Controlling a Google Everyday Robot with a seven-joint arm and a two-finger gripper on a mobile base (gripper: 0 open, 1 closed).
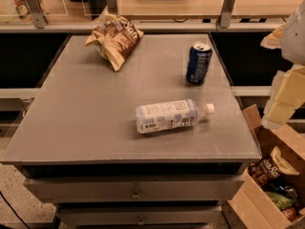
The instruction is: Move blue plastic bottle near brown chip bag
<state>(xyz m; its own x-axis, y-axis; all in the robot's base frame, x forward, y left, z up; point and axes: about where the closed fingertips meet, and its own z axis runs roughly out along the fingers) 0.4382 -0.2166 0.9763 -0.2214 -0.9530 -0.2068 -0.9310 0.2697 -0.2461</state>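
Over on the left, toward the far corner of the grey metal worktop [71, 118], the crinkled brown and tan chip bag [114, 38] lies flat with its white lettering facing up. Nothing sits beside it. Moving right, the clear plastic bottle with the pale blue-white label [167, 117] lies on its side near the front middle of the worktop. Its white cap points right, and it is well apart from the bag. Just beyond it, farther back and a little right, a dark blue soda can [198, 63] stands upright, apart from both.

At the far right edge, off the side of the worktop, the robot's pale arm hangs down. What I take to be the claw [279, 109] is at its lower end, above an open cardboard box of snacks [257, 128] on the floor. It is wide open, and it holds nothing and touches nothing on the worktop.

By my reading, the task is barely begun. The reach to the bottle, the grasp and the carry leftward and back to the bag all remain.
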